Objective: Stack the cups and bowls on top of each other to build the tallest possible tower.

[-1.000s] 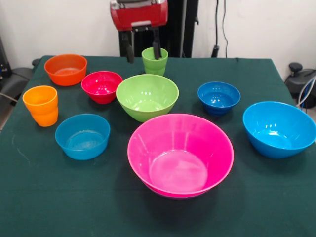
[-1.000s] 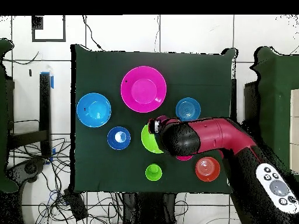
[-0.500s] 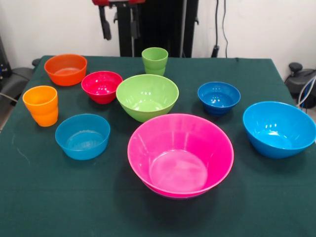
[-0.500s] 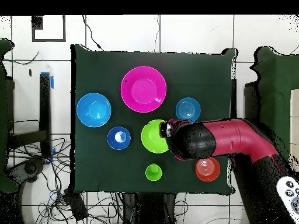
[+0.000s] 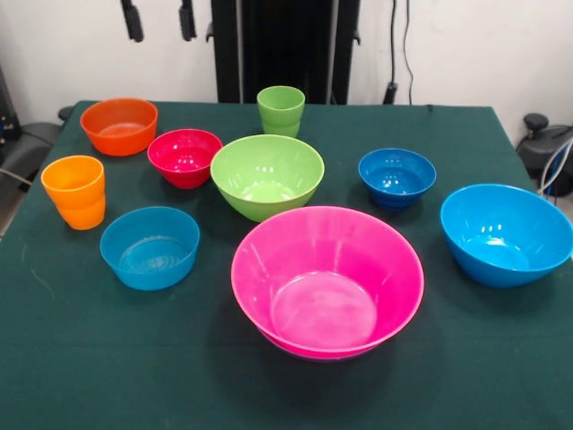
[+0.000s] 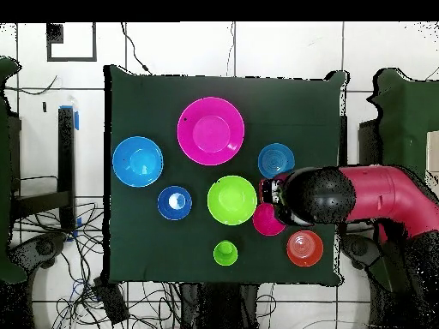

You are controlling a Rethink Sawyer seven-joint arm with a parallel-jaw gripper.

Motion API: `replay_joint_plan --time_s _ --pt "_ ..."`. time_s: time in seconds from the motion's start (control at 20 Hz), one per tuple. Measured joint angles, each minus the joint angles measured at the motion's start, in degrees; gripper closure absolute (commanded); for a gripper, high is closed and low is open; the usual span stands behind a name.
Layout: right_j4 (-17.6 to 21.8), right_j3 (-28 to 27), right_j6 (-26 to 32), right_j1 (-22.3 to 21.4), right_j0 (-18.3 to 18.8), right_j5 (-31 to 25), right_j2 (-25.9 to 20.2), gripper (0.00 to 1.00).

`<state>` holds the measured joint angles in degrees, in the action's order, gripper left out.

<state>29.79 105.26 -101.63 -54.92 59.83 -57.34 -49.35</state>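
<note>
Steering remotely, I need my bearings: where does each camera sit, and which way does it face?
Front view: across the table, facing the robot; only the tips of the open gripper show, at the top edge.
Overhead view: above the table, looking straight down; the red arm enters from the right.
Both show the pink bowl, turned half round.

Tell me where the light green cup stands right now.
In the front view, the light green cup stands upright at the table's far edge, just behind the lime green bowl and right of the red bowl.
</note>
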Motion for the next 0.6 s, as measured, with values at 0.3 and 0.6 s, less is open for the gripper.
replay_joint_plan --time_s 0.3,0.6 --pt "1.71 -3.42 1.79 3.37 -0.12 -0.02 -0.73 0.00" --pt "3.04 -5.64 1.90 8.15 -0.45 0.69 -0.86 0.00"
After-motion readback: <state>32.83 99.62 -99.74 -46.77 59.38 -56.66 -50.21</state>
